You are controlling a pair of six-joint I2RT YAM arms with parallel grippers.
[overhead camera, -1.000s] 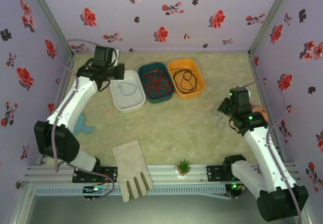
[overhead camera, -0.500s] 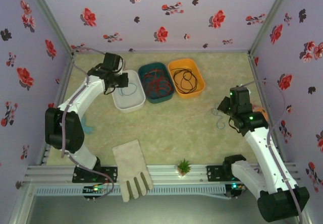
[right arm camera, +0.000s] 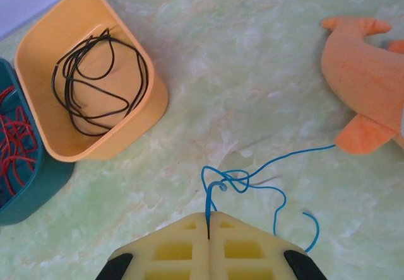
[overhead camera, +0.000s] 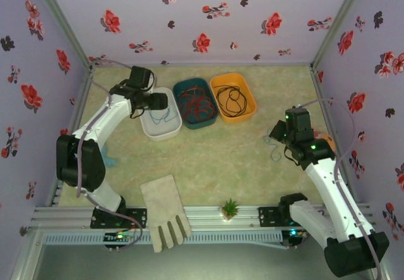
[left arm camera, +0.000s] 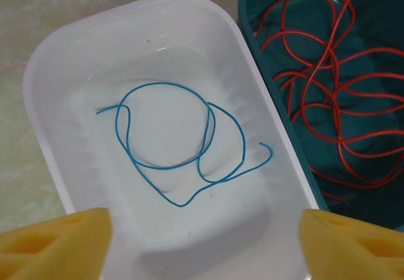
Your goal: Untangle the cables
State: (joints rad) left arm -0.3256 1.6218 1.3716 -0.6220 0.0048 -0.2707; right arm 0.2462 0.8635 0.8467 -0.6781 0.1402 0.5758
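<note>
Since a second ago the left gripper (left arm camera: 202,222) has spread wide; we see it over the white tray (left arm camera: 63,166), with the blue cable (left arm camera: 164,165) lying loose inside. Red cable (left arm camera: 334,103) sits in the teal tray (overhead camera: 178,91) just right of the white tray, black cable (right arm camera: 66,78) in the orange tray (right arm camera: 151,87) one further. Right gripper (right arm camera: 208,220), well right of the white tray, is pressed together, pinching a second blue cable (right arm camera: 230,180).

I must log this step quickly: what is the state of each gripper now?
Left gripper: open, holding nothing, above the white tray.
Right gripper: closed on a blue cable.
</note>
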